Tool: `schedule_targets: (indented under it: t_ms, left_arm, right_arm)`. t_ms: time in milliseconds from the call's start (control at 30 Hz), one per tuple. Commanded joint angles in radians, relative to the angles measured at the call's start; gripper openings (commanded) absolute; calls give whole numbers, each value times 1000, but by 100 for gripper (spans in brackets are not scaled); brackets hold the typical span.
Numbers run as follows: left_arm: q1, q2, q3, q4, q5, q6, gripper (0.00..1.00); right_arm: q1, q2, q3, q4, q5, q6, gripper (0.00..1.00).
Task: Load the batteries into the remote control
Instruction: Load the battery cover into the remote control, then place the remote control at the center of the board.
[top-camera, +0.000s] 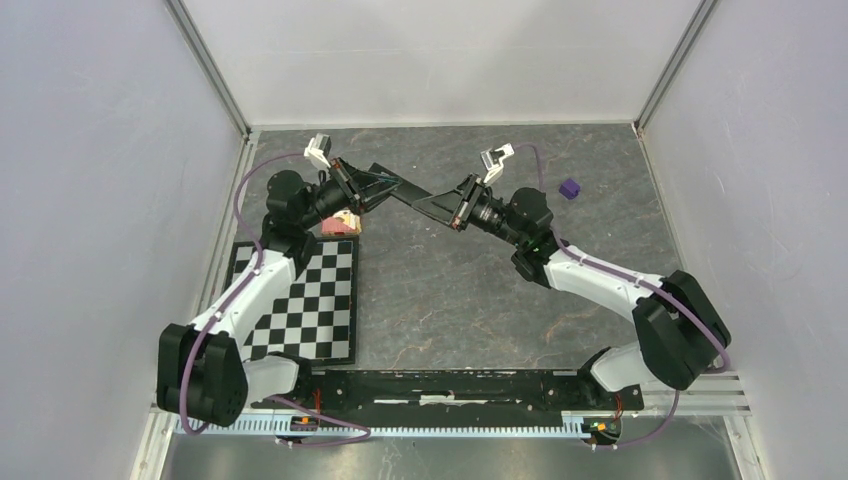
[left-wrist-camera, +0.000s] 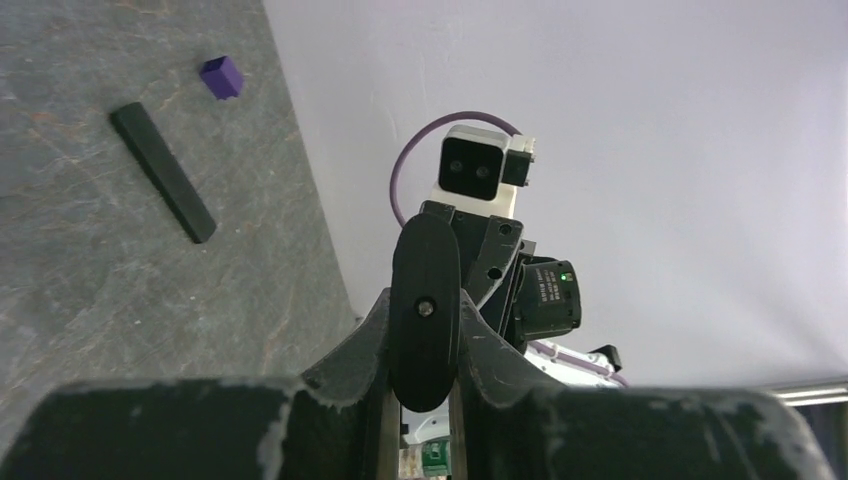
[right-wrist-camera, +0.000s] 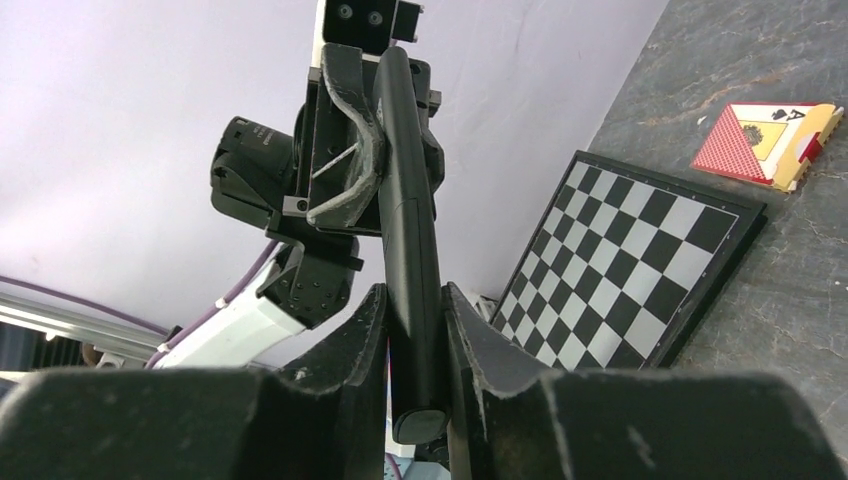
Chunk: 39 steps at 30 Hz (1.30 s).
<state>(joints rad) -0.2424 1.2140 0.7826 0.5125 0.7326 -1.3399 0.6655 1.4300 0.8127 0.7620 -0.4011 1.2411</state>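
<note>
The slim black remote control (top-camera: 400, 188) is held in the air between both grippers, above the back of the table. My left gripper (top-camera: 358, 190) is shut on one end of it, and that rounded end with a small screw fills the left wrist view (left-wrist-camera: 425, 300). My right gripper (top-camera: 455, 205) is shut on the other end, and the bar runs away from the right wrist camera (right-wrist-camera: 405, 200) to the left gripper. A near-identical black remote (left-wrist-camera: 162, 172) lies flat on the table. No orange or blue battery is in view.
A small purple cube (top-camera: 570, 188) sits at the back right of the table, also in the left wrist view (left-wrist-camera: 221, 77). A checkerboard (top-camera: 310, 300) lies at the left. A red playing-card box (top-camera: 342, 222) lies by its far edge. White walls enclose the table.
</note>
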Motion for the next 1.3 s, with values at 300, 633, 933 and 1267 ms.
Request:
schedule_targets:
  t_ms: [300,633,933,1267]
  left_arm:
    - [-22,48,185,-230,263,244,2]
    - [9,38,177,-148,395,220,2]
    - [9,-44,146,-98,486,276,2]
    - [9,-62,138,-98,457,315,2]
  right_arm:
    - [-47,-37,4,130,-72,-174,56]
    - [-91,-168,-35,90,-323,-321,96]
    - [-87,-38,255,-431,-558,-752,72]
    - [-25,38,316,-438,-572,-730,58]
